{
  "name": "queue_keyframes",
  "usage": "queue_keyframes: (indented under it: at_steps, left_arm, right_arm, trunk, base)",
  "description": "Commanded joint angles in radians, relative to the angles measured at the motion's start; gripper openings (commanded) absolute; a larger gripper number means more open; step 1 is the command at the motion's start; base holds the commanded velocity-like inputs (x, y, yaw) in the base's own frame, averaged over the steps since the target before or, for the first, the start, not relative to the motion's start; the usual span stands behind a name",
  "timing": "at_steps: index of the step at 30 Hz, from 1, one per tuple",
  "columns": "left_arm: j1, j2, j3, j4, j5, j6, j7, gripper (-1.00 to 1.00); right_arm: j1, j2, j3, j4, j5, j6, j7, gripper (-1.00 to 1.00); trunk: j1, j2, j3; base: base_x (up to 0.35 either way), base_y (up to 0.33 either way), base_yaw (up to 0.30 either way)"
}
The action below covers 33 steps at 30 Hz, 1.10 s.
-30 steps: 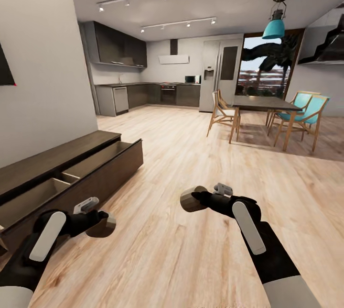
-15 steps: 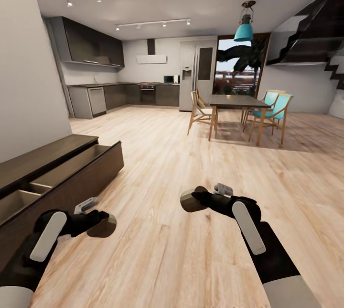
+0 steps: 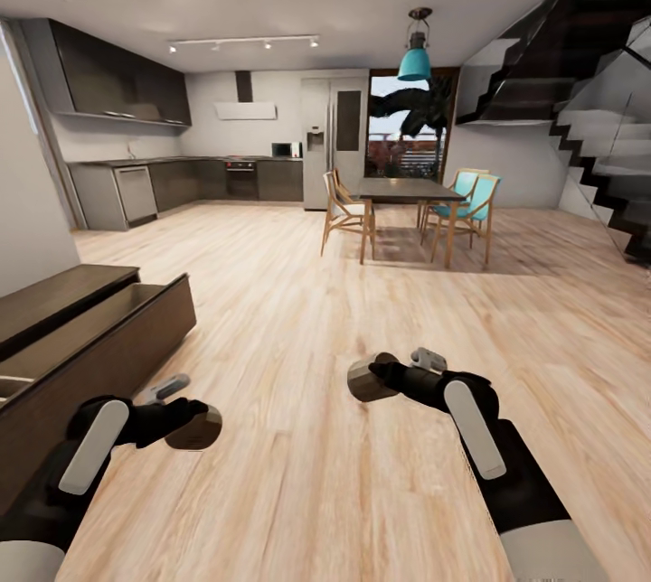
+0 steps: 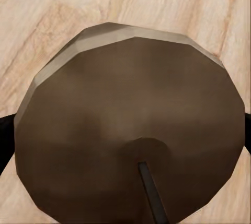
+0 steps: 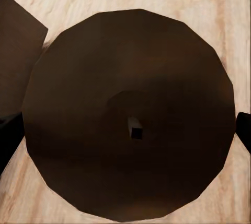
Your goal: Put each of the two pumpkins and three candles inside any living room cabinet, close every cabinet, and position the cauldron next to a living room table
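Note:
My left gripper [image 3: 193, 426] is shut on a stubby beige-grey candle [image 3: 199, 429] held low over the wood floor. The left wrist view looks onto that candle's round top [image 4: 130, 130] and its wick. My right gripper [image 3: 372, 378] is shut on a second candle [image 3: 366, 380], whose top [image 5: 130, 114] faces the right wrist camera. The long, low dark-brown cabinet [image 3: 108, 338] runs along the left wall just beside my left arm, with a drawer pulled out. Pumpkins, cauldron and coffee table are out of view.
Bare wood floor [image 3: 298, 293] stretches ahead. A dark dining table [image 3: 405, 191] with wooden and teal chairs stands at the far middle. Dark kitchen cabinets [image 3: 136, 85] and a fridge [image 3: 330, 144] line the back, and a staircase [image 3: 597, 139] rises at the right.
The camera has swung to the right: the cabinet slid toward the left edge and the staircase came into view. Both arms keep their pose, each still holding its candle.

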Motion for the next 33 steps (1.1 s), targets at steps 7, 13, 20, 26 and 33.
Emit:
queue_keyframes:
  at_steps: [7, 13, 20, 26, 33]
  left_arm:
    - [-0.001, 0.0, -0.001, -0.002, 0.01, 0.002, 0.009, -1.0]
    - [-0.001, 0.0, -0.001, -0.003, 0.01, 0.002, 0.009, -1.0]
    - [-0.001, 0.0, -0.002, -0.003, 0.01, 0.002, 0.009, -1.0]
    - [-0.001, 0.0, -0.004, -0.003, 0.01, 0.002, 0.01, -1.0]
    - [-0.001, 0.0, -0.004, -0.003, 0.01, 0.002, 0.009, -1.0]
  right_arm:
    - [-0.001, 0.0, -0.019, 0.001, -0.022, 0.0, -0.012, -1.0]
    - [-0.001, 0.0, -0.02, 0.002, -0.023, 0.0, -0.011, -1.0]
    - [-0.001, 0.0, -0.021, 0.001, -0.023, 0.0, -0.012, -1.0]
    - [-0.001, 0.0, -0.021, 0.002, -0.023, 0.0, -0.011, -1.0]
    - [-0.001, 0.0, -0.021, 0.005, -0.023, 0.0, -0.011, -1.0]
  trunk:
    - [0.0, 0.0, -0.001]
    - [0.0, 0.0, -0.001]
    - [0.0, 0.0, -0.001]
    - [0.0, 0.0, 0.003]
    - [0.0, 0.0, 0.007]
  base:
    - [0.304, -0.075, -0.018]
    - [0.314, -0.091, 0.0]
    - [0.314, -0.114, -0.001]
    - [0.314, -0.117, -0.168]
    - [0.314, -0.034, -0.193]
